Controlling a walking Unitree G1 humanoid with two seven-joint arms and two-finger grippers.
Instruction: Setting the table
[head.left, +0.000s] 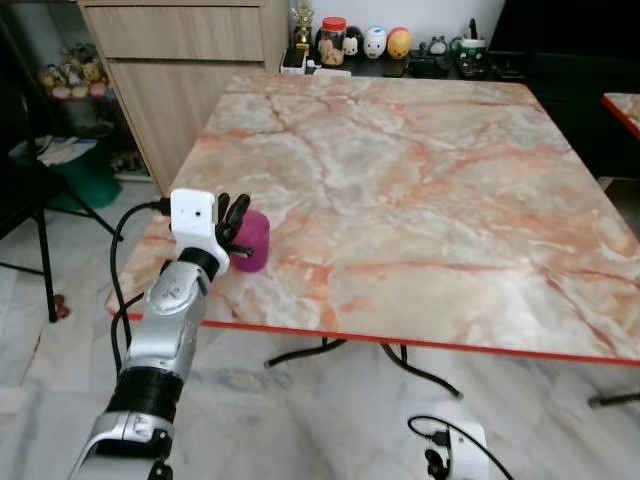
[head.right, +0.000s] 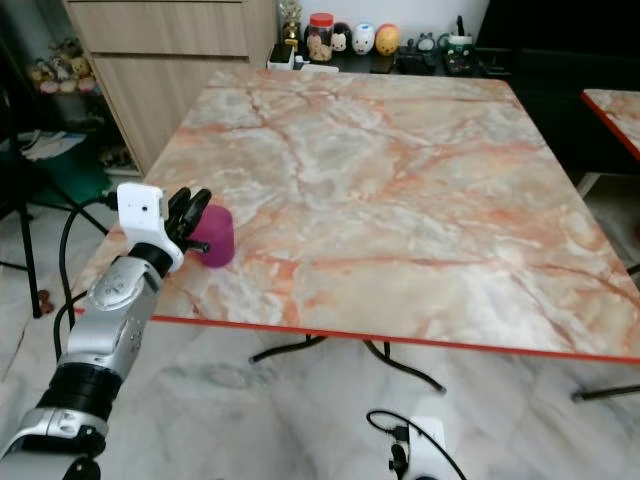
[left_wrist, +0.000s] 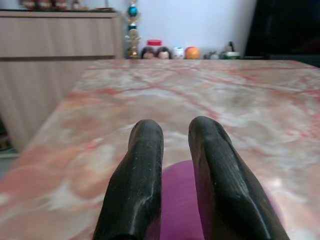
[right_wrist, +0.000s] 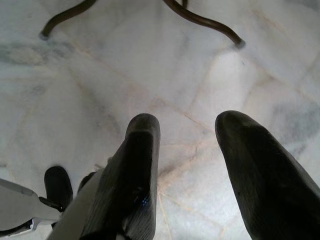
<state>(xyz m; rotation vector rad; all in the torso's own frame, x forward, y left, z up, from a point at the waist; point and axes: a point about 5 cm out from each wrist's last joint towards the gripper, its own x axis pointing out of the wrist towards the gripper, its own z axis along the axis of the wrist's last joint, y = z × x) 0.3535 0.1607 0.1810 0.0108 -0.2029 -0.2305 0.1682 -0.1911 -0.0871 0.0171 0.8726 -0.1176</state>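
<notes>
Nearest, the right gripper (right_wrist: 185, 175) hangs idle over the floor, fingers apart. The left gripper (head.left: 235, 222) is open beside the purple cup (head.left: 252, 242), which stands near the marble table's (head.left: 420, 190) front left corner. I judge a nudge could tip it over that nearby edge.

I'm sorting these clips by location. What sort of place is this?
Most likely a home dining area: a marble-patterned table with a red edge, a wooden cabinet beside it, and small figurines at the far end. The left hand is at a purple cup.
</notes>
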